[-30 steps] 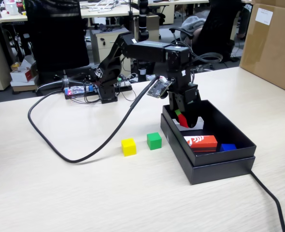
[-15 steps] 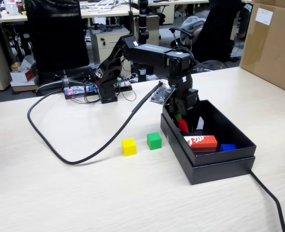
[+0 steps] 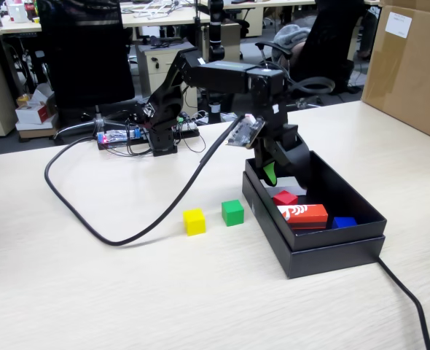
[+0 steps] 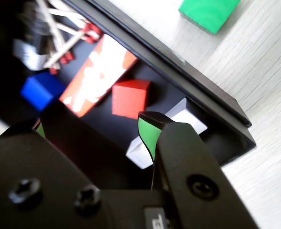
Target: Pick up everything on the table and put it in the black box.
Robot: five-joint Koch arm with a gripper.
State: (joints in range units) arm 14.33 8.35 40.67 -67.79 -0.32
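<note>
We see our gripper [image 3: 282,169] spread wide and empty above the black box [image 3: 331,251]; the red cube [image 4: 129,98] lies just beyond our fingers [image 4: 149,131].

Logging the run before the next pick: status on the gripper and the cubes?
Gripper open, empty, above the black box. Red cube in the box; yellow cube and green cube on the table. Nothing blocking them.
</note>
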